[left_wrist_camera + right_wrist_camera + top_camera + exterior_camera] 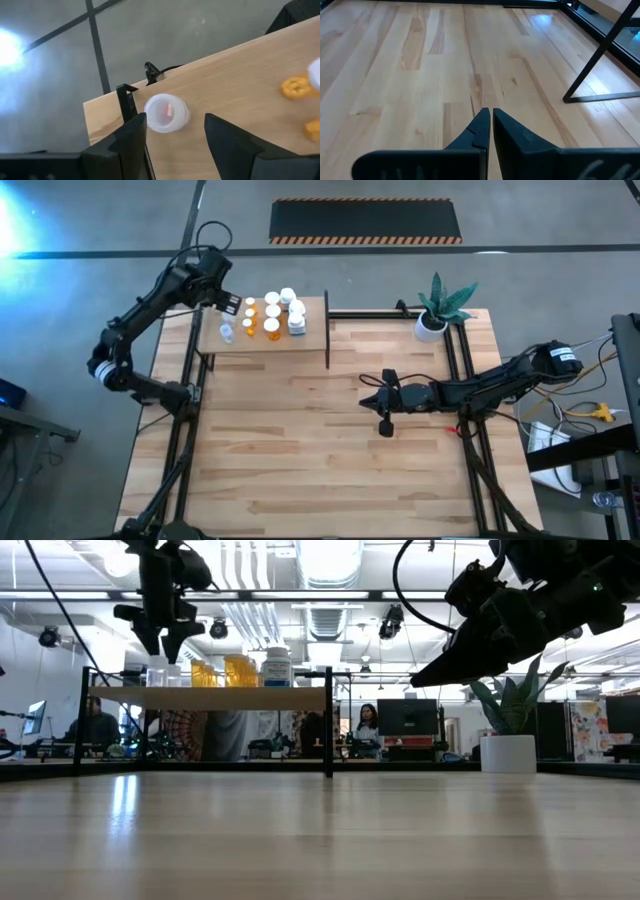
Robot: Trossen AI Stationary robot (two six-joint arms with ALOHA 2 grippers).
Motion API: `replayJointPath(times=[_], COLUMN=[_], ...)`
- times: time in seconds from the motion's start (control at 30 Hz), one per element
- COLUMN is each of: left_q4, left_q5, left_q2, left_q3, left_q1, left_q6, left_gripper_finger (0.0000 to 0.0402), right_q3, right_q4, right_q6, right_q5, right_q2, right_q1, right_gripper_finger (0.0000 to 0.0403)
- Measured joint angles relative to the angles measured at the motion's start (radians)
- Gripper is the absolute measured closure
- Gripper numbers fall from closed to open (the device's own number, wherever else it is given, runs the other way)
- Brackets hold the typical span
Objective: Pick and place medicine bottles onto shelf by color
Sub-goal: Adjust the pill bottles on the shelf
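Right gripper [488, 125], fingers clenched on nothing, hovers over bare planked wooden tabletop [300, 440]. Farther: left gripper [172, 137], jaws released, above small clear white-capped bottle [166, 113] near the corner of the light wooden shelf [312, 340]. Judged light, rigid, slick; grip across cap.
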Motion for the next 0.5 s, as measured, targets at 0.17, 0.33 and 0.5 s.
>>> replayJointPath(times=[0.17,0.33,0.5], left_q4=[0.006,0.034,0.021], left_q5=[0.003,0.008,0.014], left_q2=[0.007,0.015,0.047], left_q3=[0.0,-0.007,-0.008], left_q1=[0.025,0.037,0.049], left_q6=[0.006,0.016,0.016], left_gripper_finger=[0.0218,0.0218,0.0218], right_q3=[0.0,0.0,-0.001], right_q4=[0.0,0.0,0.0], right_q6=[-0.005,-0.005,-0.001], right_q5=[0.0,0.0,0.0], right_q2=[0.0,0.0,0.0], right_q1=[0.0,0.0,0.0], right_gripper_finger=[0.039,0.039,0.039])
